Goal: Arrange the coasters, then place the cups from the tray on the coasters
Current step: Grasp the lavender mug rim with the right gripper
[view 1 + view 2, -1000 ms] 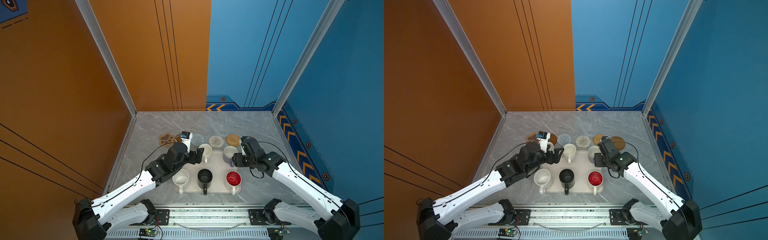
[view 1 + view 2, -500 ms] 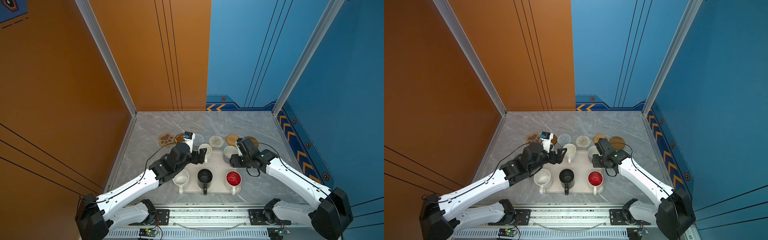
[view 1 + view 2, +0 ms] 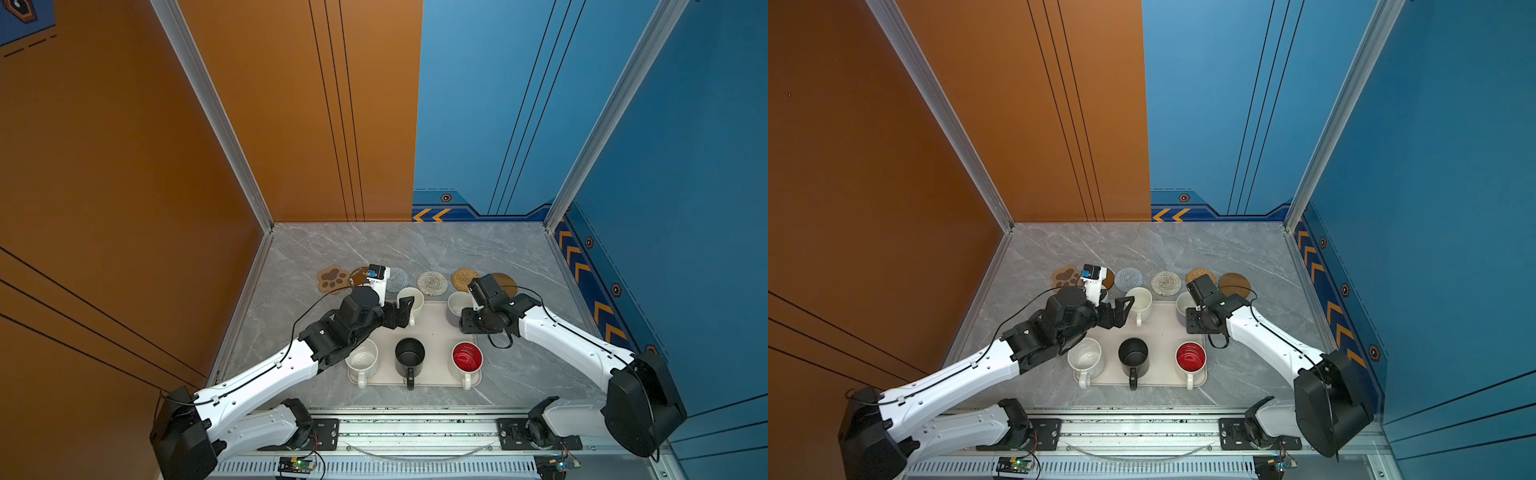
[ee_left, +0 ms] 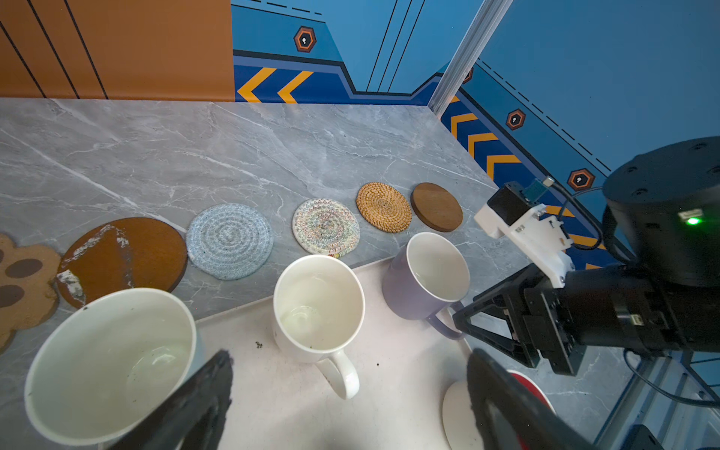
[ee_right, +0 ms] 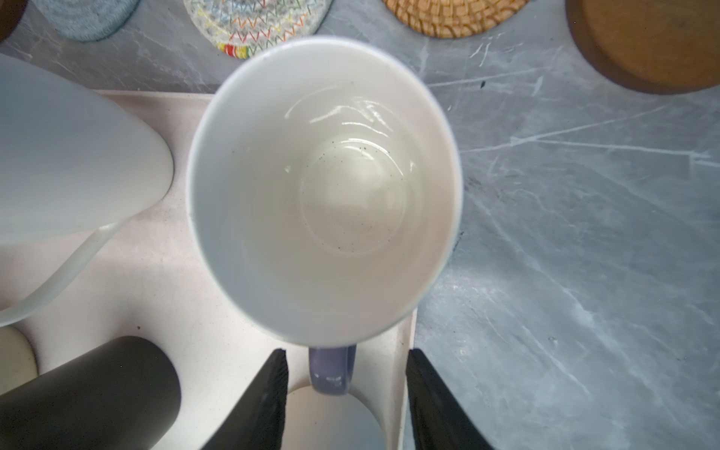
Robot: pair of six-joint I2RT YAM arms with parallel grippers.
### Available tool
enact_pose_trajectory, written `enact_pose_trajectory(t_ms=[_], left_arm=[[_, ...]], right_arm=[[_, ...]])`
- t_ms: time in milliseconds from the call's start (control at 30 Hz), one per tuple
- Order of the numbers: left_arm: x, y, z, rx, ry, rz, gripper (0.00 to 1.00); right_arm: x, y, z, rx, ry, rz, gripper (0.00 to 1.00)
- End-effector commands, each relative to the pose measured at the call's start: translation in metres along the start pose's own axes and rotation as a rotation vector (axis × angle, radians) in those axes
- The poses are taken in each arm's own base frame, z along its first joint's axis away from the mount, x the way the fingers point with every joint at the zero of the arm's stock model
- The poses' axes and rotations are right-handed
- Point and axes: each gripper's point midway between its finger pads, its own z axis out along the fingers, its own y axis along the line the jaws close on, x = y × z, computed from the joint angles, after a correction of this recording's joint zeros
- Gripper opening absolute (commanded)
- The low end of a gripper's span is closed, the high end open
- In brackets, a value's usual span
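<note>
The cream-beige tray (image 3: pixel 434 328) holds the cups: cream-white (image 3: pixel 411 298), lavender (image 3: pixel 457 302), speckled white (image 3: pixel 362 359), black (image 3: pixel 409 356) and red-inside (image 3: pixel 467 356). The light blue cup (image 4: pixel 109 362) shows clearly only in the left wrist view. Behind the tray the coasters lie in a row: paw (image 3: pixel 332 278), brown disc (image 3: pixel 358 275), grey-blue (image 3: pixel 397 279), woven white (image 3: pixel 432 283), rattan (image 3: pixel 464 278), brown disc (image 3: pixel 503 282). My left gripper (image 4: pixel 350 360) is open, its jaws wide and held higher than the cream-white cup's handle (image 4: pixel 343 374). My right gripper (image 5: pixel 346 356) is open around the lavender handle (image 5: pixel 332 370), with gaps on both sides.
Orange wall panels stand close on the left and blue ones on the right, with a metal rail along the front edge. The two grippers (image 3: pixel 401 311) (image 3: pixel 464 326) work close together over the tray's far half. Bare grey marble (image 3: pixel 415 249) lies behind the coasters.
My right gripper has come down and its jaws have narrowed around the lavender handle. The left gripper has edged toward the cream-white cup, jaws wide.
</note>
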Motion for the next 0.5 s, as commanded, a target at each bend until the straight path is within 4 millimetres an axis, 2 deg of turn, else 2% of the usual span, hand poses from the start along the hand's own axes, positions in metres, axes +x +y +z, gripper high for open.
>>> enact_pose_trajectory(t_ms=[0,467], left_arm=[[-0.001,-0.004,-0.001,0.020,-0.011,0.011,0.95],[-0.001,-0.003,0.000,0.017,-0.019,0.008,0.95]], right_arm=[[-0.003,0.000,0.003,-0.001,0.000,0.015,0.46],[-0.007,-0.006,0.013,0.048,0.002,0.026,0.38]])
